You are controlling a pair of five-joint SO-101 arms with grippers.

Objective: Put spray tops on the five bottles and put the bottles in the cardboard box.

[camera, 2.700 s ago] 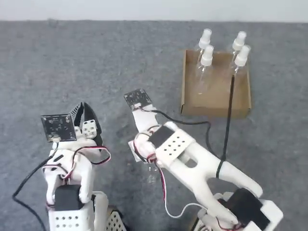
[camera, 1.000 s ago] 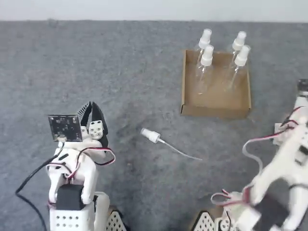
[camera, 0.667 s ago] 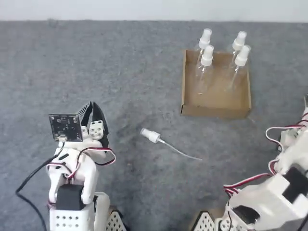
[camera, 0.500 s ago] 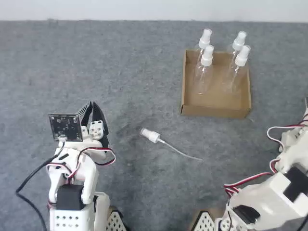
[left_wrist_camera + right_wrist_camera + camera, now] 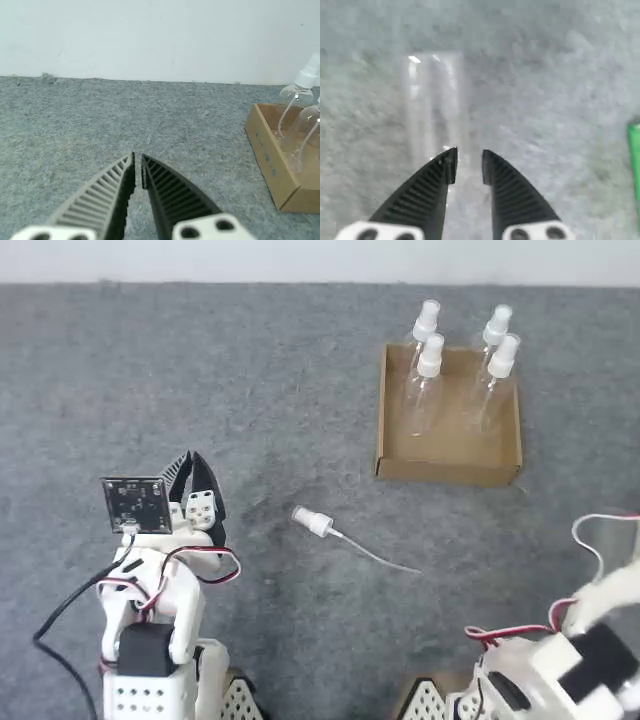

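- High view shows the cardboard box (image 5: pixel 448 472) at the far right, with four capped bottles (image 5: pixel 425 390) standing upright inside it. One loose spray top (image 5: pixel 313 521) lies on the grey carpet (image 5: pixel 150 360) near the middle. Its thin dip tube (image 5: pixel 375 556) trails toward the near right.
- Right wrist view has the fifth bottle (image 5: pixel 434 100), clear and lying on its side on the carpet, just beyond the right gripper (image 5: pixel 468 162). The jaws are parted a little and grip nothing. The bottle's neck is too blurred to make out. A green edge (image 5: pixel 635 165) shows nearby, and I cannot tell what it is.
- The left gripper (image 5: pixel 138 162) hangs over the carpet at the near left, jaws pressed almost together and holding nothing, well apart from the spray top.
- The step in hand, as I judge it, is getting hold of the lying bottle so the last top can go on.
- To do it well, spread the right jaws wider than the bottle's body, come down square across its mid-length and close gently. Smooth clear plastic will likely roll or slip.
- Stand the bottle upright with its neck free. Then have the left gripper take the top by its head and feed the tube into the neck first.
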